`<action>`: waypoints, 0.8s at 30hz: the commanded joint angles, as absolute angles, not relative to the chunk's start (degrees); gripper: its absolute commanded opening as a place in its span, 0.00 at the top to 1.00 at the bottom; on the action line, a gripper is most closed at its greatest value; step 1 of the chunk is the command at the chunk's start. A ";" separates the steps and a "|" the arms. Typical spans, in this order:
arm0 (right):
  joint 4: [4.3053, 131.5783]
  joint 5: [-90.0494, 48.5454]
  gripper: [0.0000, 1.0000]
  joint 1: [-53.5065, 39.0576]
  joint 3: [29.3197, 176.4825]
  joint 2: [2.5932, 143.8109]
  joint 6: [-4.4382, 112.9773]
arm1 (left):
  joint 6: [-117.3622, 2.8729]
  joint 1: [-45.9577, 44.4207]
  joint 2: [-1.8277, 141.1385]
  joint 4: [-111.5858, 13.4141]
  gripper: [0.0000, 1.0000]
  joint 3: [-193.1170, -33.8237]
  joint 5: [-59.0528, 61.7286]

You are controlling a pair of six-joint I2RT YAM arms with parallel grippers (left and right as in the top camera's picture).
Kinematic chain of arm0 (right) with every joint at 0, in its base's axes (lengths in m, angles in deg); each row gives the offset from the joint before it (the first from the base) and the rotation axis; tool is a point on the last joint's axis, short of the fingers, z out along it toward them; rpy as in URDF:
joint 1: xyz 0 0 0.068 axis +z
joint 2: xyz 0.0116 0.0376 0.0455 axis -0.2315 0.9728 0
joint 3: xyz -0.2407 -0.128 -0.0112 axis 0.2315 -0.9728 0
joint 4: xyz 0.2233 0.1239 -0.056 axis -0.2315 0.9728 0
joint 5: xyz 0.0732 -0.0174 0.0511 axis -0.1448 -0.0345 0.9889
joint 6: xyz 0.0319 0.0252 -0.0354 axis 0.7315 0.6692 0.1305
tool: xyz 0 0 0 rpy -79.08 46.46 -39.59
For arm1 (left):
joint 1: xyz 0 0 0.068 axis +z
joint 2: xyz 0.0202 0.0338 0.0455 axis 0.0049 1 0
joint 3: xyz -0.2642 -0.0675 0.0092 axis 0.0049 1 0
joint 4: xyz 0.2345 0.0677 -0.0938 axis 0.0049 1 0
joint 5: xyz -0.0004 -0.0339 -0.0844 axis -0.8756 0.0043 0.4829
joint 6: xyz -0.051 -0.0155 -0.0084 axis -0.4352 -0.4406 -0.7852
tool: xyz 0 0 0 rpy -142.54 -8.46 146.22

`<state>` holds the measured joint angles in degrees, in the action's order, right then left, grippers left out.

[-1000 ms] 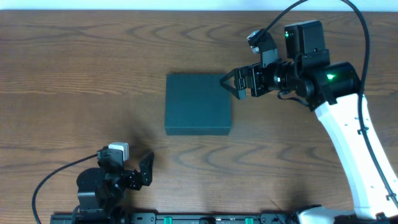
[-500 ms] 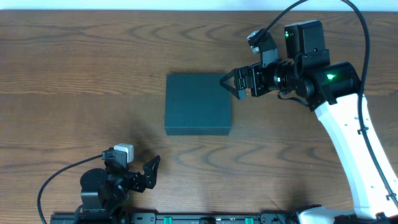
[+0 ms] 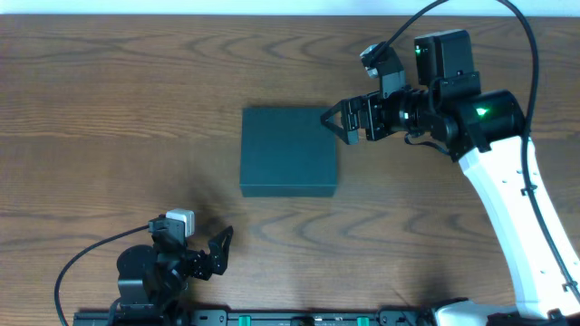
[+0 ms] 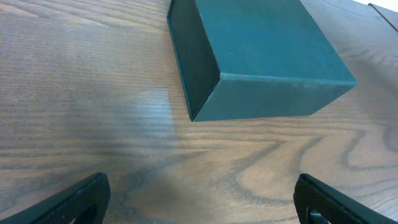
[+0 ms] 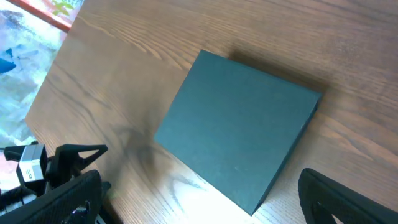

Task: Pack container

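Note:
The container is a matte dark teal-black square box, lid shut, lying flat mid-table. It also shows in the left wrist view and the right wrist view. My right gripper is open and empty, hovering just off the container's far right corner; its fingers frame the box in the right wrist view. My left gripper is open and empty near the table's front edge, well short of the container; its fingertips show in the left wrist view.
The table is dark brown wood. A black rail with green clips runs along the front edge. In the right wrist view the table's edge shows at top left, with my left arm at bottom left.
My left gripper shifted slightly right and toward the front edge between the earliest frame and half a second ago, then stayed still. The right arm and container have not moved.

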<state>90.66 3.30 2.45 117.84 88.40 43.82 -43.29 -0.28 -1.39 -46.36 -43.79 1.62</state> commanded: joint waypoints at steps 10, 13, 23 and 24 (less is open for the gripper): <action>90.71 3.52 0.01 2.78 118.26 87.84 43.06 | -43.31 -0.50 -1.72 -46.26 0.05 -43.33 1.38; 90.71 3.52 0.01 2.78 118.26 87.84 43.06 | -43.31 -0.50 -1.72 -46.28 0.05 -43.33 1.38; 92.02 -17.72 0.01 7.52 112.42 77.63 41.90 | -43.31 -0.50 -1.72 -46.26 0.05 -43.33 1.38; 89.79 -18.80 0.01 8.63 109.34 74.85 40.30 | -43.31 -0.50 -1.72 -46.26 0.05 -43.33 1.38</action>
<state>91.67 -12.54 6.08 113.67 80.62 43.32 -43.29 -0.28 -1.41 -46.32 -43.79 1.58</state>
